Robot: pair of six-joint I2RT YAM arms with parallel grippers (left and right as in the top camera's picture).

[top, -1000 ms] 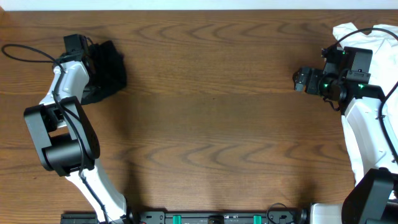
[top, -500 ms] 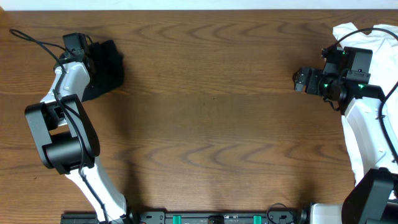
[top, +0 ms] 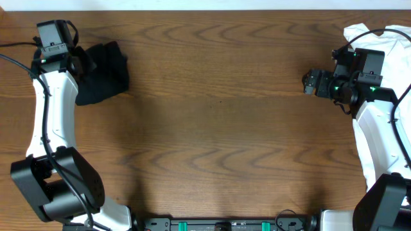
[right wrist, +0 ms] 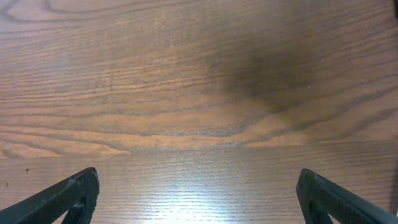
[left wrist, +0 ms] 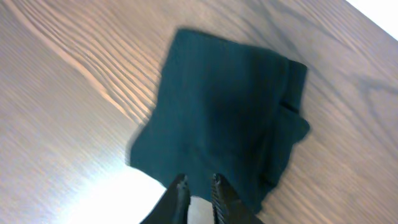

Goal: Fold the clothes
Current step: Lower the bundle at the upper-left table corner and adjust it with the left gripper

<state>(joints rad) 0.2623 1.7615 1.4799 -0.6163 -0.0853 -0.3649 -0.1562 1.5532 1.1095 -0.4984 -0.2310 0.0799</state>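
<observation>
Overhead, the left arm (top: pixel 50 122) reaches from its base at the near left edge straight out to the far left corner of the wooden table (top: pixel 218 128), with its white forearm running almost parallel to the left edge. The left gripper (left wrist: pixel 198 190) points rightward at the black shirt (top: pixel 103 70). In the slightly blurred wrist view its fingers are drawn nearly together, leaving only a thin slit. Their tips overlap the shirt's closest edge, and no cloth shows between them.

The right arm (top: pixel 376 135) rises along the right edge and bends inward at the far right. The right gripper (top: pixel 311 82) points left toward the table's middle. Its fingers (right wrist: pixel 74 190) are spread wide, at the bottom corners of its wrist view, with only wood grain between them.

The black shirt lies near the table's far edge and just right of the left wrist. A wide stretch of bare wood runs from the shirt's right side across to the right gripper, and from the far edge down to the arm bases at the near edge. A white shirt (top: pixel 372 35) is heaped in the far right corner, partly behind the right arm.

The black shirt is folded into a small, flat, roughly rectangular bundle. Its left and far edges look fairly straight. On the right side of the left wrist view the layers step unevenly, with one corner jutting out and a loose flap below it. The fabric looks soft, thin and very dark.
</observation>
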